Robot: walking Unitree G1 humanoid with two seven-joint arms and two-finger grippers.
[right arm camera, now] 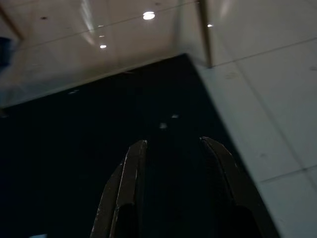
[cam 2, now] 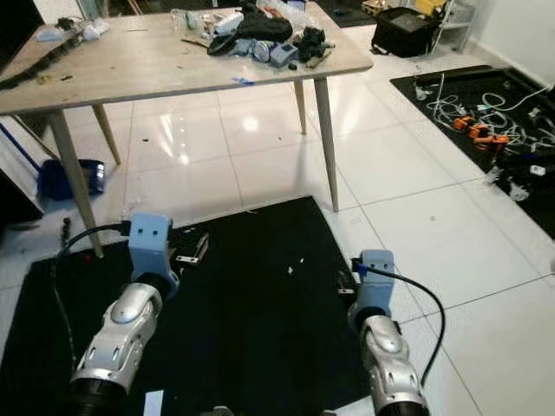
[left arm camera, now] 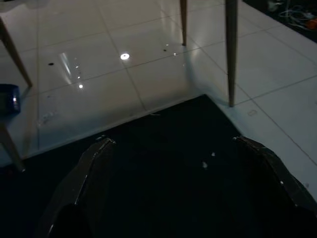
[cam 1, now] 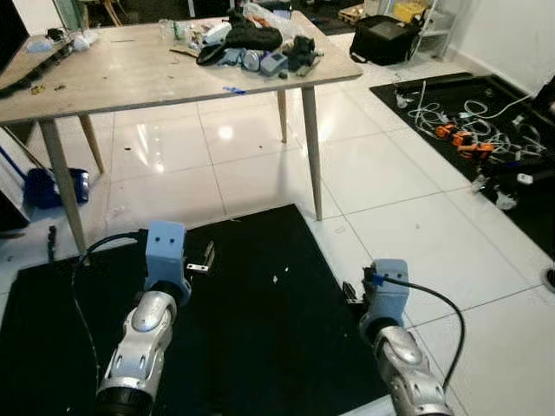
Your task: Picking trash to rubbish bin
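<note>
Left hand: fingers spread wide, empty, held low over the black mat. Right hand: fingers parted, empty, over the same mat near its edge. Trash: small white scraps lying on the mat ahead of both hands. Wooden surface: beyond the mat, carrying dark clutter. White tiled floor: cables at right.

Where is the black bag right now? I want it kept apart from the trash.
In the left eye view the black bag sits on the white floor at the far right, beyond the wooden table, beside a white rack.
</note>
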